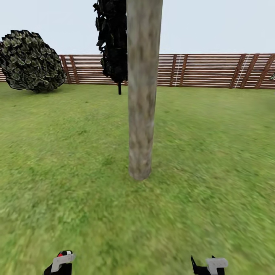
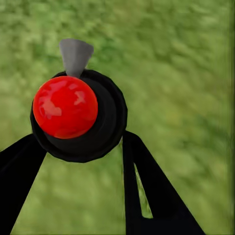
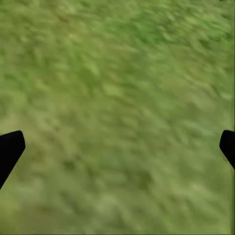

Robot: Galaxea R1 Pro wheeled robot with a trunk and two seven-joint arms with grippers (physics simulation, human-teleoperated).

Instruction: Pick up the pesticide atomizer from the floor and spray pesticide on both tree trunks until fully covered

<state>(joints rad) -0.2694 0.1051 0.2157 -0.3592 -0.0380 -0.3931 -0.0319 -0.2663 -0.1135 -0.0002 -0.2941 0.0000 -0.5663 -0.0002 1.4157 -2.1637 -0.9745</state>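
A thick pale grey-brown tree trunk [image 1: 142, 95] rises from the lawn straight ahead in the head view, bare of any white specks that I can see. My left gripper [image 2: 78, 147] is shut on the pesticide atomizer [image 2: 66, 107], whose red top and grey nozzle face the wrist camera; its red top also peeks out at the lower left of the head view as the atomizer [image 1: 63, 255]. My right gripper [image 3: 117, 147] hangs open over grass, its black fingertips [image 3: 10, 149] far apart, and shows low right in the head view as the right gripper [image 1: 210, 265].
A brown slat fence [image 1: 214, 70] closes the lawn behind the trunk. A black-foliaged conifer [image 1: 112, 42] stands just behind and left of it. A round bush [image 1: 30, 61] sits at the far left. Grass lies on all sides of the trunk.
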